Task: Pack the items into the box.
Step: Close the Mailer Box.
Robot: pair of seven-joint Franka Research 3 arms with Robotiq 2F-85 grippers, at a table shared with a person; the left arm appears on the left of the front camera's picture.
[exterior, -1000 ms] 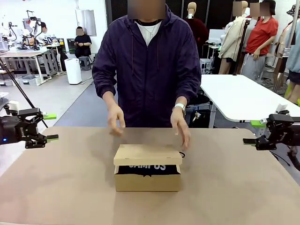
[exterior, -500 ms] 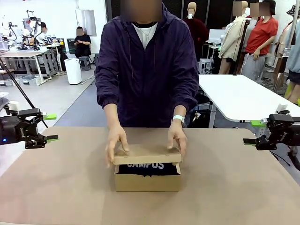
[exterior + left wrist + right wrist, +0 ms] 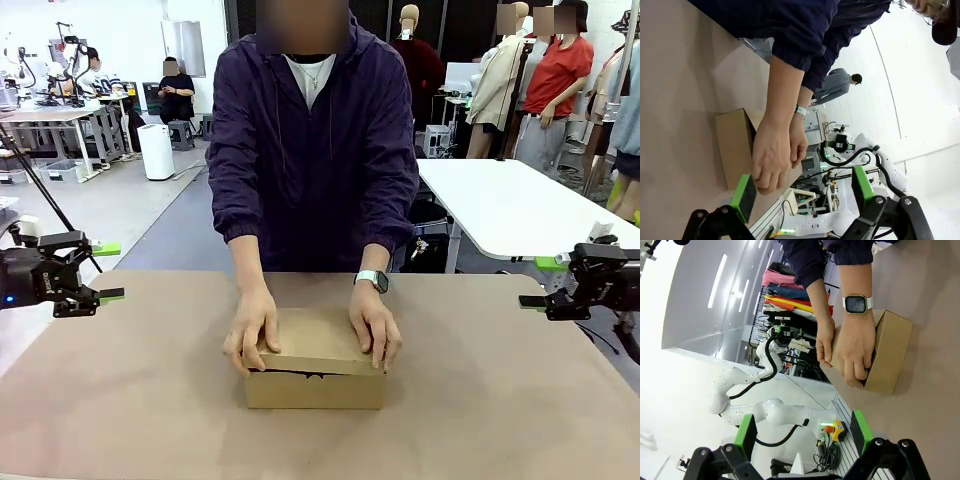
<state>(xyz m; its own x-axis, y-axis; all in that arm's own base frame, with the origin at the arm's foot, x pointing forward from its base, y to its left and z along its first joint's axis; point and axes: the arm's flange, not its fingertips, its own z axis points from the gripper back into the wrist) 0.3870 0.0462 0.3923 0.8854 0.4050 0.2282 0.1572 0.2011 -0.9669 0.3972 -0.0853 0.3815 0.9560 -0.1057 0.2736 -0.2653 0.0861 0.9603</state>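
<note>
Cardboard box (image 3: 315, 375): centred on the brown surface (image 3: 130, 400), flap lid pressed down by both of the person's hands (image 3: 252, 335); dark contents glimpsed at the front seam. Judged stiff, light, matte; best gripped across its side walls. Left claw (image 3: 108, 294) and right claw (image 3: 533, 301) released, well apart from it

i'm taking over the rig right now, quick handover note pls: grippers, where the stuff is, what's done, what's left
Left gripper: open, empty, parked at the left edge of the table, away from the box.
Right gripper: open, empty, parked at the right edge.
Box: at the middle of the table, flap lid pressed nearly flat by both of the person's hands, one on each side of the lid. A thin dark gap shows under the front edge of the lid.
Items: whatever is inside is hidden by the lid; none lies loose on the table.
Done: packing looks finished, lid nearly closed.
Left: confirm the lid seats fully once the hands lift; both arms idle.
</note>
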